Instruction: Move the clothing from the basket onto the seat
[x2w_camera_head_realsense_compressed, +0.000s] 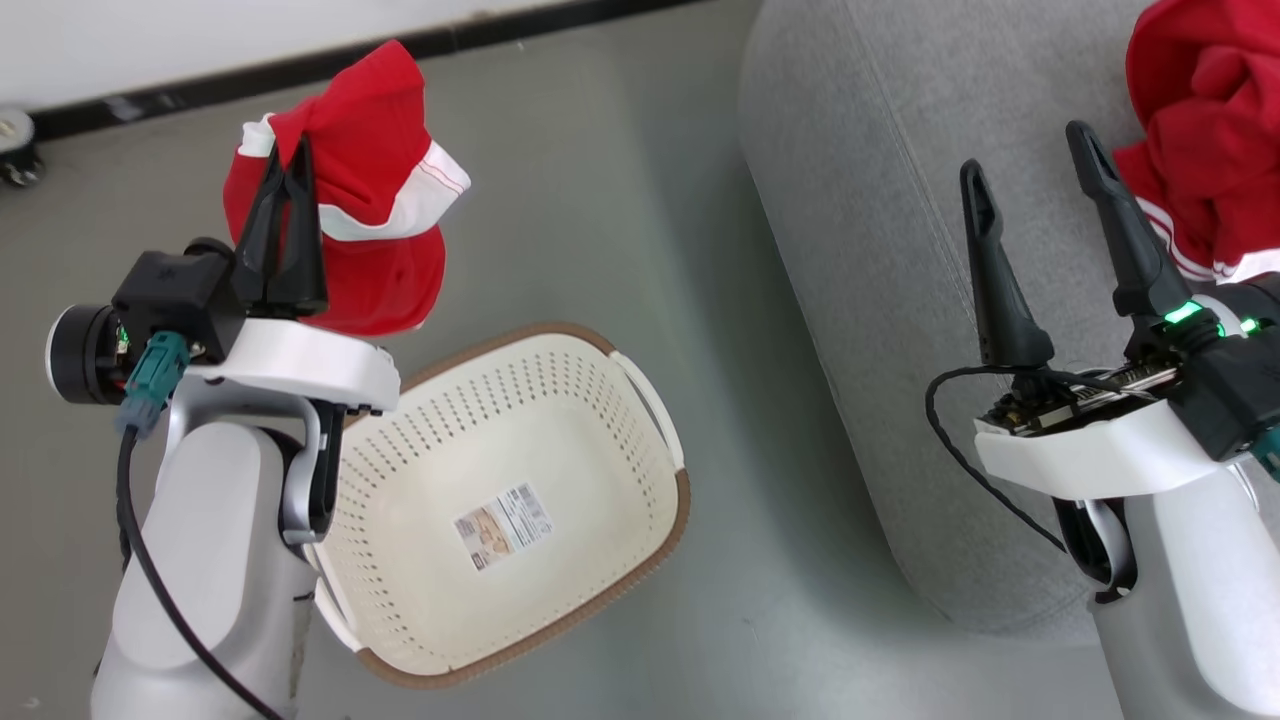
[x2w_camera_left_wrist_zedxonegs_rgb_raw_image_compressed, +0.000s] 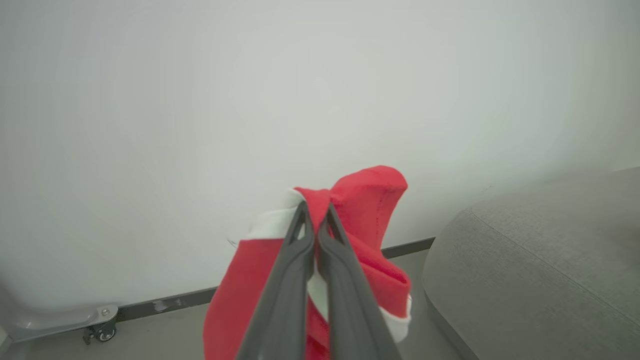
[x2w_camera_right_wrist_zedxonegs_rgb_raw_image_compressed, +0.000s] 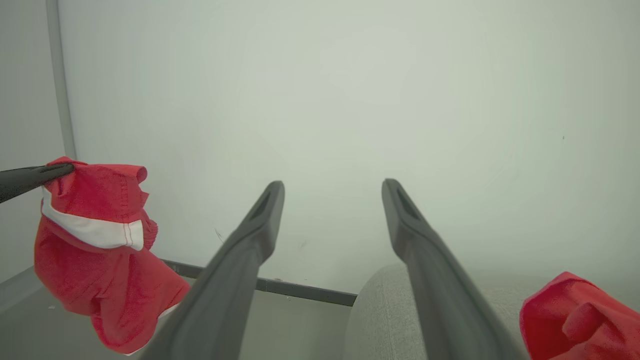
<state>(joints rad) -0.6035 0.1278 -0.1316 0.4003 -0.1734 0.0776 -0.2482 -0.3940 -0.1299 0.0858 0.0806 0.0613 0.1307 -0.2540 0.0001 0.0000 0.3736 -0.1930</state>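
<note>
One garment (x2w_camera_head_realsense_compressed: 370, 190) hangs beyond the far rim of the basket (x2w_camera_head_realsense_compressed: 680, 500), whose base is bare. My left gripper (x2w_camera_head_realsense_compressed: 288, 160) holds it, jaws clenched on a fold. The second garment (x2w_camera_head_realsense_compressed: 1210, 130) lies on the seat (x2w_camera_head_realsense_compressed: 870, 200), just beside my right gripper (x2w_camera_head_realsense_compressed: 1025, 150), jaws spread and holding nothing. Step in hand, as I judge it: carrying the last piece. The next move calls for passing the garment to the right gripper, which then lays it on the seat.

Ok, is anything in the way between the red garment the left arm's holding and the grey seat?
Nothing visible. The garment hangs from the shut left pincer, raised clear of the basket, and only open floor separates it from the seat.
</note>
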